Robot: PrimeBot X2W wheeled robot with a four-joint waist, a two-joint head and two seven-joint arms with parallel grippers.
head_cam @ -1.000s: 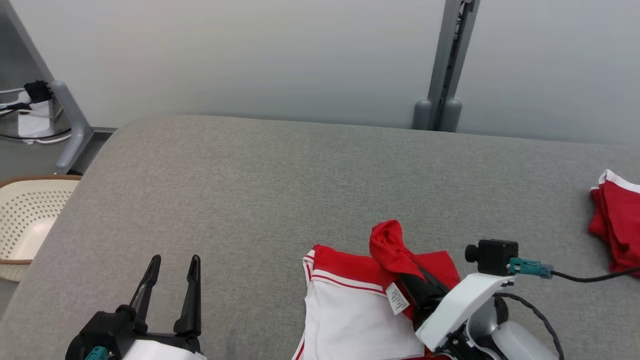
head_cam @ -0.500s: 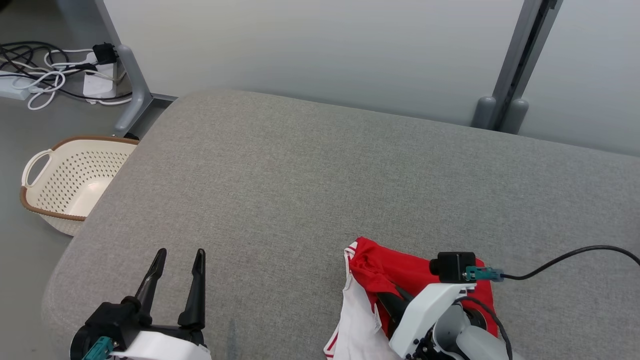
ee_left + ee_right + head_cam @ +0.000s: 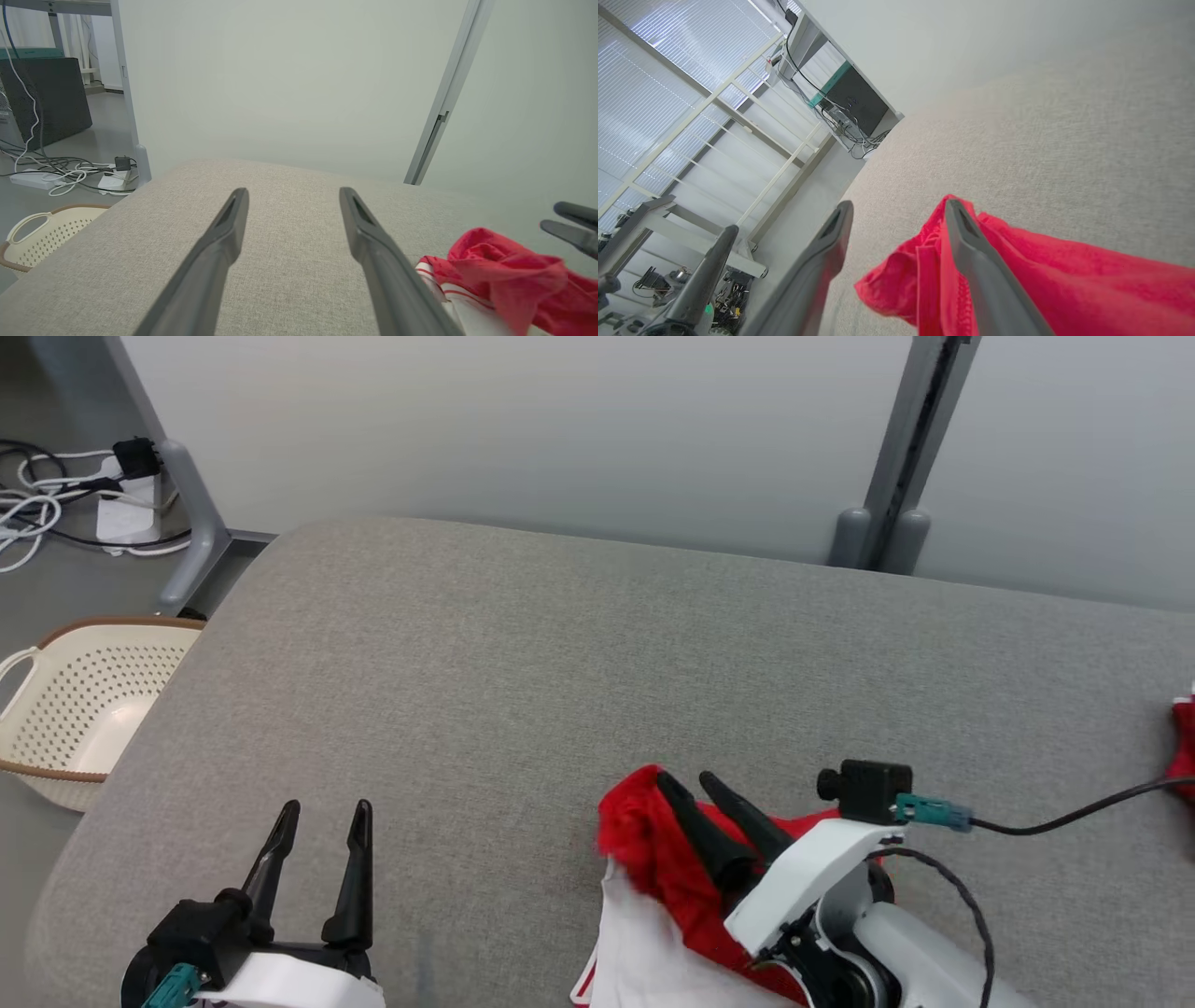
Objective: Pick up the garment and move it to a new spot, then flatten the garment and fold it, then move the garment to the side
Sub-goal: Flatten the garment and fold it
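- Garment [image 3: 653, 859]: we see it bunched on the grey table [image 3: 523, 663], at the near edge and right of the middle. Its red part is heaped on top and its white part lies toward the robot.
- Right gripper [image 3: 686, 777]: it sits over the red heap with its fingers wide apart, pinching nothing. In the right wrist view the gripper [image 3: 899, 204] has red cloth [image 3: 1041, 280] under and beside its fingers. We cannot tell whether the cloth touches them.
- Left gripper [image 3: 327, 807]: its fingers are also spread wide and empty. It is over bare table at the near left, well apart from the garment.
- Left wrist view: the gripper [image 3: 293, 191] points across the table. We find the garment [image 3: 490, 270] at the lower right, with the right gripper's fingertips [image 3: 570, 228] just above it.
- Basket [image 3: 65, 709]: cream and perforated, it stands on the floor beside the table's left end.
- Red cloth [image 3: 1184, 737]: a second piece lies at the table's far right, cut off by the frame.
- Cables [image 3: 37, 513]: these lie on the floor beyond the basket.
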